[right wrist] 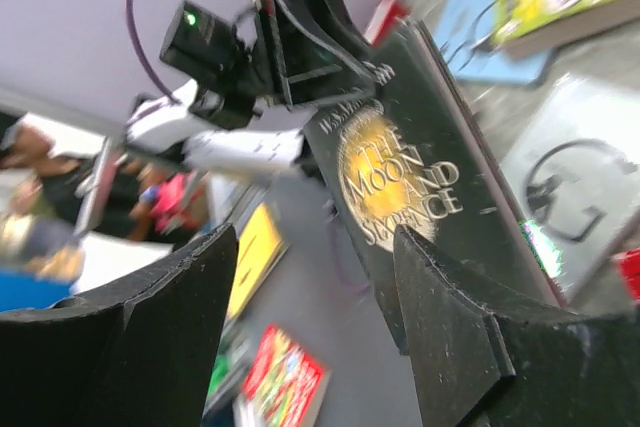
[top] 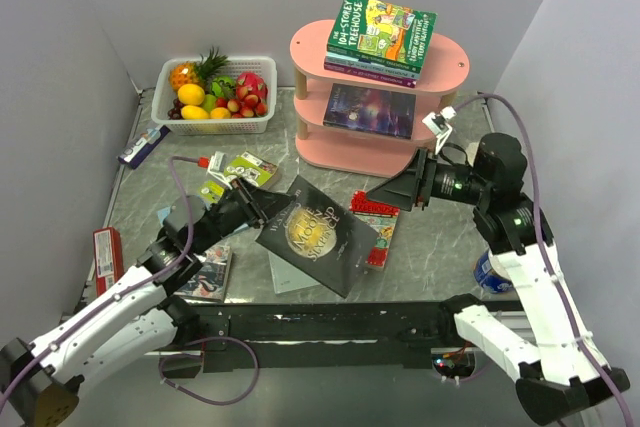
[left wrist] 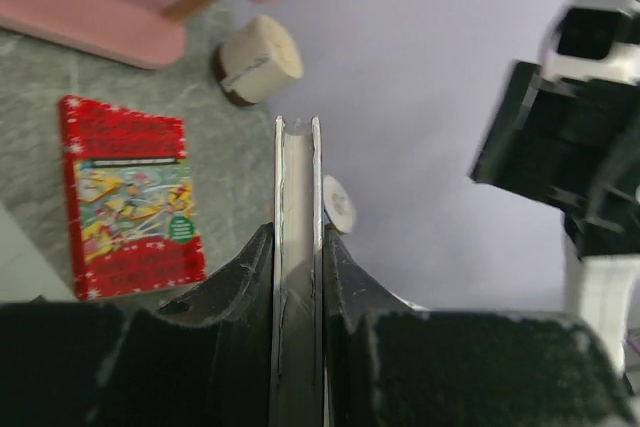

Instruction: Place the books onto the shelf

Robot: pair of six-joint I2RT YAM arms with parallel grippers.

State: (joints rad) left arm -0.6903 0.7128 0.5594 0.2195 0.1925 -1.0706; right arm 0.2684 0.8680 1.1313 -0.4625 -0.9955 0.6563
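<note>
A black book, "The Moon and Sixpence", is tilted up over the table's middle. My left gripper is shut on its left edge; the left wrist view shows the book's edge clamped between my jaws. My right gripper stands open just right of the book, holding nothing; its wrist view shows the cover past my open gripper. A red book lies flat below that gripper. The pink shelf carries Treehouse books on its top tier and a dark galaxy book on the middle tier.
A white fruit basket stands at the back left. Green-and-white books and another book lie near my left arm. A pale book lies under the black one. A red box, a blue-white carton and a blue can sit by the edges.
</note>
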